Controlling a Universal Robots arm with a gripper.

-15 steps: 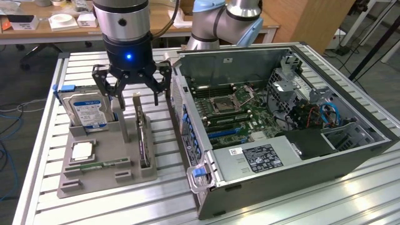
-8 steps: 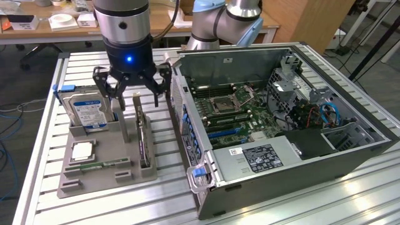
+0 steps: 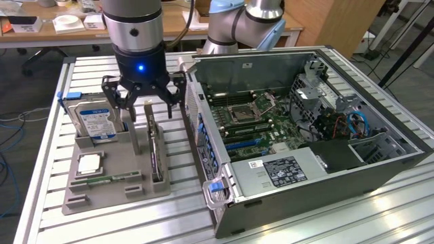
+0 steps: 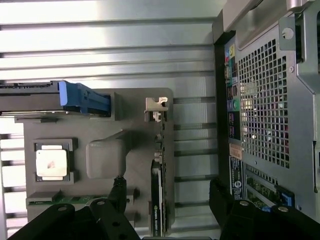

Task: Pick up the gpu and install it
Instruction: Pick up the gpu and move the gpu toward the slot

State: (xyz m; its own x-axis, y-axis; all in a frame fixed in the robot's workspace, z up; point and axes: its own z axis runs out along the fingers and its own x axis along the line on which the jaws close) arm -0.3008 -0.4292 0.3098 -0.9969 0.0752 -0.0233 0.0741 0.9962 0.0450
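Exterior, gripper (image 3: 145, 108): fingers spread, hovering over the tray's far end.
Exterior, gpu (image 3: 156, 152): on edge in the grey tray (image 3: 109, 195) (hard drive (image 3: 95, 119) at its 10 o'clock, computer case (image 3: 305, 208) at 3 o'clock).
Wrist, gpu (image 4: 159, 200): between the spread fingers (image 4: 116, 197), touching neither.

gpu (image 4: 158, 197) upright in grey holder (image 4: 102, 155); gripper (image 4: 167, 190) spread wide astride it

Ribbed counter (image 3: 379, 221) of bright brushed metal, matt grey plastic tray (image 3: 101, 199), gpu (image 3: 156, 152) with dull dark board and silvery metal bracket, matt black pincer (image 3: 144, 108), hard drive (image 3: 93, 119) with glossy label, computer case (image 3: 326, 198) of dark painted metal, perforated bare-steel back.
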